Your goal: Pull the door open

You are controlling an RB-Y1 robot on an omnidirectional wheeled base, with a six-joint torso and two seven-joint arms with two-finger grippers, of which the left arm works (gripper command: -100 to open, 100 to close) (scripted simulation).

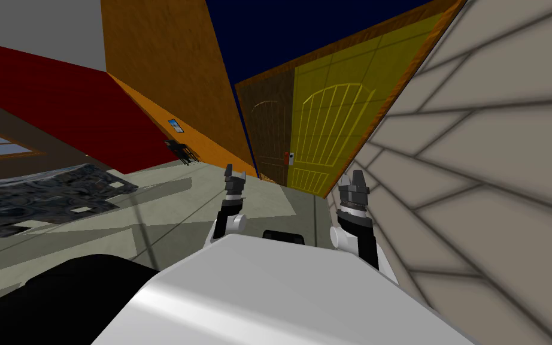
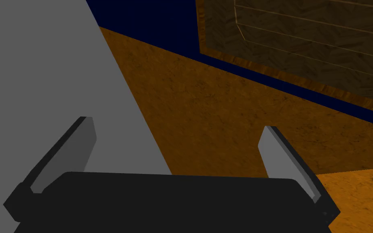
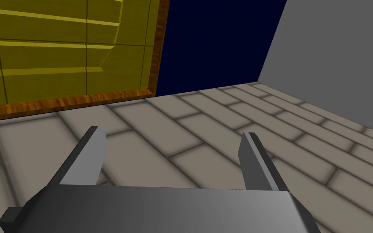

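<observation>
Grey-green floor (image 1: 257, 203) runs forward between an orange wall (image 1: 167, 72) on the left and a pale brick wall (image 1: 496, 150) close on the right, ending at a doorway at the far end. The door (image 1: 334, 126) is the yellow leaf on the right half of that doorway, with an arched panel of thin vertical ribs; it sits flush in its wooden frame (image 1: 400, 90), closed. Beside it on the left stands a darker brown leaf (image 1: 269, 132) of the same pattern. A small handle (image 1: 290, 158), red and white, sits at the seam between the two leaves, about halfway up. A dark blue area (image 1: 281, 30) shows above the doorway. Far to the left lie a dark patterned rug (image 1: 41, 194) on the floor, a red wall (image 1: 47, 108) behind it, a small picture (image 1: 175, 124) on the orange wall and a dark chair (image 1: 179, 151) below it. Both arms reach forward, well short of the door. The left pincer (image 1: 234, 175) hangs over the floor near the orange wall, its fingers (image 2: 76, 149) spread wide with nothing between them. The right pincer (image 1: 352, 178) hangs near the brick wall, its fingers (image 3: 86, 157) likewise wide apart and empty; beyond them the right wrist view shows brick and the yellow door's edge. Neither pincer touches the handle.
</observation>
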